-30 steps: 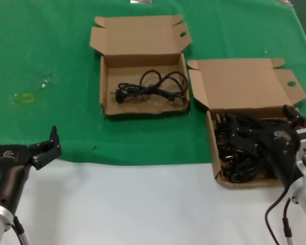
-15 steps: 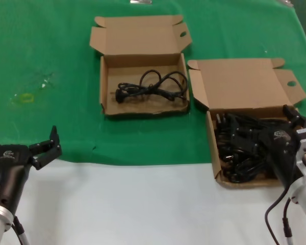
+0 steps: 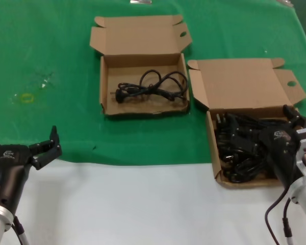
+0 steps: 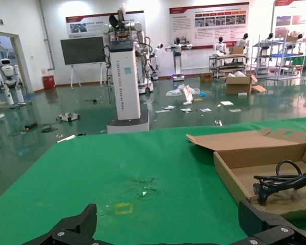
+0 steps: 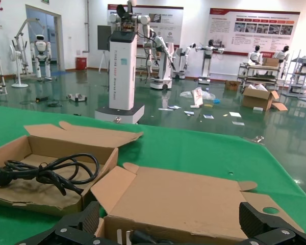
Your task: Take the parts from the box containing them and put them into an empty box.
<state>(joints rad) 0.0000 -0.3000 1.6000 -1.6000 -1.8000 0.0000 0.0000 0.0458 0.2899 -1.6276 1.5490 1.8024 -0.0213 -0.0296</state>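
The larger cardboard box (image 3: 212, 137) at the right holds a pile of black power cords (image 3: 239, 153); its lid (image 5: 194, 196) lies open behind it. My right gripper (image 3: 265, 125) hangs open just over this pile, with one plug (image 5: 137, 237) showing between its fingers (image 5: 251, 220). The smaller box (image 3: 106, 97) further back and to the left has one coiled cord (image 3: 152, 86) lying in it, which the left wrist view also catches as a cord (image 4: 283, 178) inside that box (image 4: 229, 171). My left gripper (image 3: 23, 133) waits open and holds nothing at the near left, over the edge of the green cloth.
A green cloth (image 3: 51, 51) covers the far part of the table, with white surface (image 3: 132, 204) in front. A small yellow mark (image 3: 26, 97) sits on the cloth at the left. The two boxes stand close together, corner near corner.
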